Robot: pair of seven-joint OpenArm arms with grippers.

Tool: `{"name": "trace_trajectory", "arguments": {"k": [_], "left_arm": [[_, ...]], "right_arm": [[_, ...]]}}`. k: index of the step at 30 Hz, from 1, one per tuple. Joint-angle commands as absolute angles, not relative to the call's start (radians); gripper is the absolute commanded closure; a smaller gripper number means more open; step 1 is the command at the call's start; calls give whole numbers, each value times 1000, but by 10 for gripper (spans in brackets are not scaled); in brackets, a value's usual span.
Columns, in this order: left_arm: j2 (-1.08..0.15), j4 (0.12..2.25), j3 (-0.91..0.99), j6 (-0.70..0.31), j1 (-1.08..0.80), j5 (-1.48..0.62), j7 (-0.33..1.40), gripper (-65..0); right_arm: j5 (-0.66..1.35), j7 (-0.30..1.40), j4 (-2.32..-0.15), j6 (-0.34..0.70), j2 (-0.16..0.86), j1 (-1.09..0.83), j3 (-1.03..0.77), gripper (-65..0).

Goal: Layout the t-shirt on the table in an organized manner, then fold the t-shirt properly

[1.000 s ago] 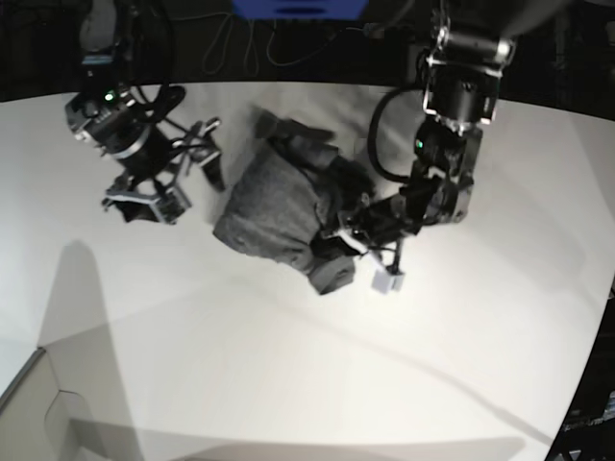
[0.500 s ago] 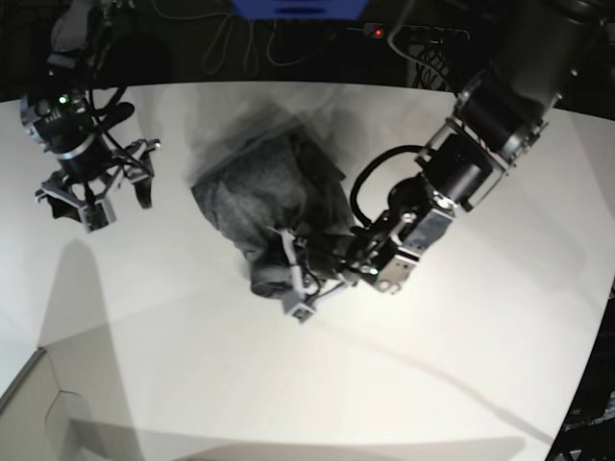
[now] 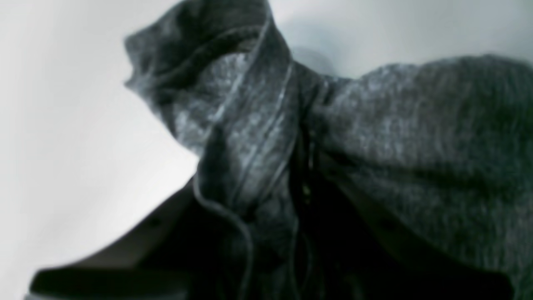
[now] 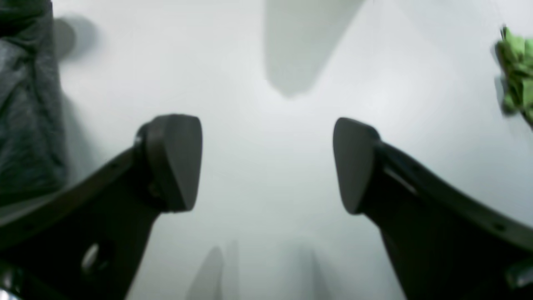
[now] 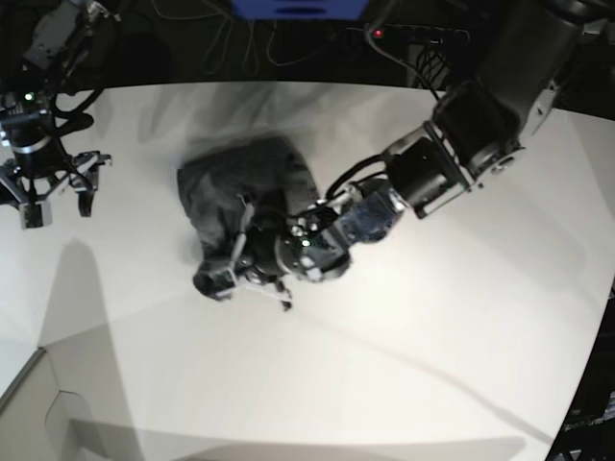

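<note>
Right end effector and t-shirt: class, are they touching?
Apart. The right wrist view shows the right end effector open over bare table, with the t-shirt off to one side, clear of both fingers.

The left hand (image 5: 252, 264) reaches low across, its fingers pinched on dark grey cloth. The right hand (image 4: 266, 164) hangs spread wide, holding nothing.

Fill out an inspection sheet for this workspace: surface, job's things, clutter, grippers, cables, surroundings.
Surface: white table, mostly bare.
Job's things: grey t-shirt, bunched in a heap, not laid out.
Clutter: small green thing at the right wrist view's edge, too blurred to name.
Grippers: left gripper shut on the t-shirt; right gripper open over bare table, holding nothing.
Cables: black cable looped at the left arm's wrist.
Surroundings: dark, with loose wires beyond the far edge.
</note>
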State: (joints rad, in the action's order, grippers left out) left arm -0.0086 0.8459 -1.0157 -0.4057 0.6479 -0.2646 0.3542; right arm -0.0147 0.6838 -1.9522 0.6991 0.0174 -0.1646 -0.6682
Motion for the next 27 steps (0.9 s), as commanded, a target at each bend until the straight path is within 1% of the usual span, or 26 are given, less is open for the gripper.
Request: {"name": "trace_trajectory", "arguments": {"k": [1, 2, 4, 5, 6, 7, 12, 14, 16, 19, 23, 27], "left_arm": [[19, 855, -1007, -443, 677, -251, 334, -1], [31, 852, -1007, -475, 677, -223, 334, -1], [48, 851, -1007, -507, 677, -186, 334, -1], [50, 851, -1006, -509, 677, -179, 337, -4], [50, 851, -1006, -510, 679, -171, 351, -21], [51, 851, -1006, -512, 680, -170, 366, -46], [45, 863, -1006, -510, 699, -170, 389, -270], [44, 863, -1004, -509, 704, -170, 389, -332], [28, 863, -963, -509, 705, -170, 389, -378], [7, 921, -839, -515, 705, -170, 389, -406], [-73, 1101, -634, -515, 677, -179, 401, -406], [-165, 1334, -403, -516, 553, -179, 564, -405]], "right_arm": [[-1, 661, -1968, 698, 28, -160, -671, -496], [-1, 661, -1968, 698, 28, -162, -671, -496], [-2, 661, -1968, 698, 28, -170, -673, -496], [-2, 661, -1968, 698, 28, -177, -677, -496], [-2, 661, -1968, 698, 28, -179, -682, -496], [-2, 661, -1968, 698, 28, -180, -682, -496], [-2, 661, -1968, 698, 31, -182, -682, -496], [-2, 661, -1968, 698, 31, -182, -682, -496], [-2, 661, -1968, 698, 30, -182, -682, -496], [-2, 661, -1968, 698, 30, -182, -682, -496], [-2, 661, -1968, 698, 28, -185, -682, -496], [-2, 661, -1969, 698, 5, -206, -676, -496]]}}
